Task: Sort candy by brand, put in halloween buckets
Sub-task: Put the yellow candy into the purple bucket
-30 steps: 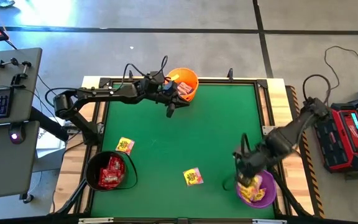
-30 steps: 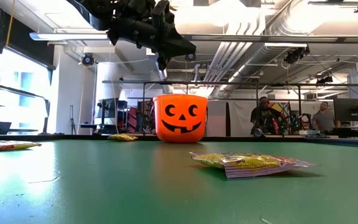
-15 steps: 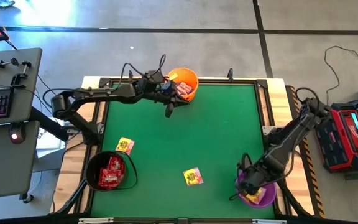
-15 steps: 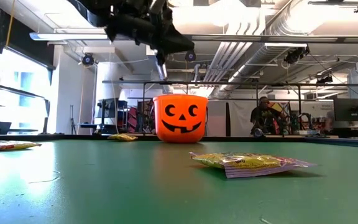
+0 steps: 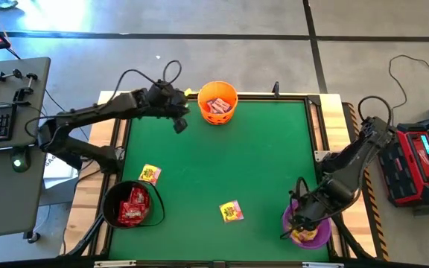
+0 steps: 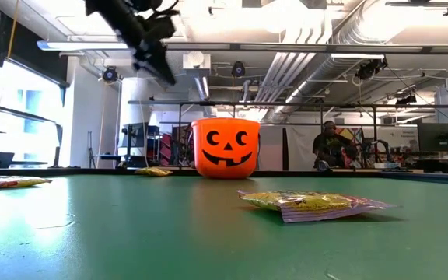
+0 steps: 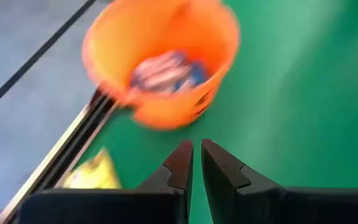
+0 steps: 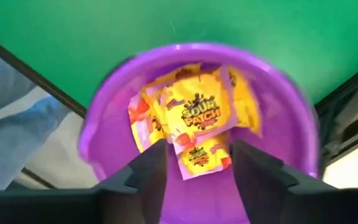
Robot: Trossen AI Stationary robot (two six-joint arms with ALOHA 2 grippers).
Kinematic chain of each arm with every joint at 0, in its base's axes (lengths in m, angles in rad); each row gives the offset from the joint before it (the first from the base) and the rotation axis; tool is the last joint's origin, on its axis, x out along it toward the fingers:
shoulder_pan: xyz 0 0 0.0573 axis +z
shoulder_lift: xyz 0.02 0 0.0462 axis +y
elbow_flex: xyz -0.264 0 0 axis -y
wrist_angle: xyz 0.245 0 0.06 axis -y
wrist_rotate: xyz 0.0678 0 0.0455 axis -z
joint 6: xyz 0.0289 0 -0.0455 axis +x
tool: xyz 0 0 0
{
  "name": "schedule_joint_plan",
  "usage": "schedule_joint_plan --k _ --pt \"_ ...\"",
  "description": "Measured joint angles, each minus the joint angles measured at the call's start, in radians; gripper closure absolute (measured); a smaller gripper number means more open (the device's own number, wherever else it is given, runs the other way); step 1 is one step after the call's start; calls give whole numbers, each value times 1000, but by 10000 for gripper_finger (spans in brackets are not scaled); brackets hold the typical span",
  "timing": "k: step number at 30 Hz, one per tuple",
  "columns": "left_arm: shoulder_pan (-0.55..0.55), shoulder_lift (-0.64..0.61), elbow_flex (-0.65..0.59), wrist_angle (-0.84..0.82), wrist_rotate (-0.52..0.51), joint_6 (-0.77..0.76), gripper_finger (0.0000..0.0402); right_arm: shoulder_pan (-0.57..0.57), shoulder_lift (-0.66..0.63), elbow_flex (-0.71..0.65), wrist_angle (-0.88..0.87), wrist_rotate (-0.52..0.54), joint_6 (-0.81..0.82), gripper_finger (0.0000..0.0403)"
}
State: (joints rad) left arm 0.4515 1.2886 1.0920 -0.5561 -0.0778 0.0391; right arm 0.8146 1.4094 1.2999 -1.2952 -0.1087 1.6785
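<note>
Presently we find the yellow candy point(image 8: 194, 124) heaped inside the purple bucket point(image 8: 291, 118) at the table's near right corner, directly beneath the right gripper point(image 8: 197, 163). In the right wrist view its fingers point(image 8: 145, 168) stand well apart on either side of the top packet, and we see nothing held between them. From above, the right gripper point(image 5: 302, 220) hangs over that bucket's point(image 5: 320, 237) rim.

Three more yellow packets lie loose on the green table point(image 5: 259, 156): one point(image 5: 231, 211) near the middle of the near half, well to the left of the purple bucket, one point(image 5: 150, 173) by the left edge, just beyond the black bucket point(image 5: 110, 201), and one at the far edge, just left of the orange bucket. We note red candy point(image 5: 132, 206) filling the black bucket.

At the far edge stands the orange bucket point(image 5: 217, 103) with its carved face, holding white-and-blue packets point(image 7: 163, 70). The left gripper point(image 5: 179, 124) hangs above the table, to the left of the orange bucket and clear of it. In the left wrist view its fingers point(image 7: 180, 163) are nearly together with only a thin gap, and they carry nothing.

In the low view a person point(image 6: 331, 146) sits in the room behind the table.
</note>
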Motion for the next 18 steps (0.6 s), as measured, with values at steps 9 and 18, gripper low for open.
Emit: schedule_joint_plan --k 9,18 --pt "136 50 0 -188 -70 -73 374 0 -1 189 -268 189 -38 196" --pt "182 210 0 -198 -28 -37 289 -25 -6 212 -225 353 -39 194"
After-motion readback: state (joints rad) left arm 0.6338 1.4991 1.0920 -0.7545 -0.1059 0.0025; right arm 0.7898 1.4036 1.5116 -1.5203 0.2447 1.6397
